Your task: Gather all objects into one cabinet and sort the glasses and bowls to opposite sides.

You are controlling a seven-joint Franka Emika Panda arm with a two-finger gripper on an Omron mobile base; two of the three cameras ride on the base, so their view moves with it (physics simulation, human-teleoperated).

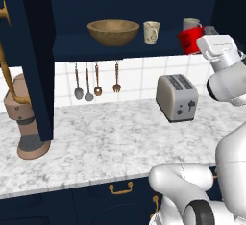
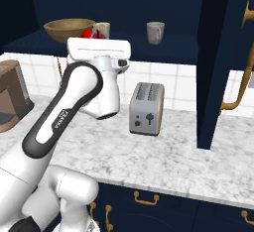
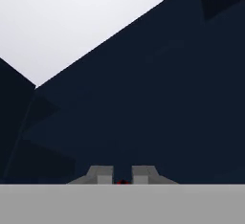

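On the cabinet [image 1: 110, 48] shelf, the bowl [image 1: 113, 31] sat at the left. Next came the cream mug [image 1: 151, 32]. Far right stood the grey mug [image 1: 190, 23], with the red cup [image 1: 190, 40] just in front of it. The gripper [image 3: 122, 176] was clenched on the red cup; a bit of red showed between its tips.

To do this step well, I think the robot should set the cup down flat beside the mugs, away from the bowl, and let go slowly so it does not tip or bump the grey mug.

The arm rose from below, bent up high, and its hand reached in tilted upward at the shelf.
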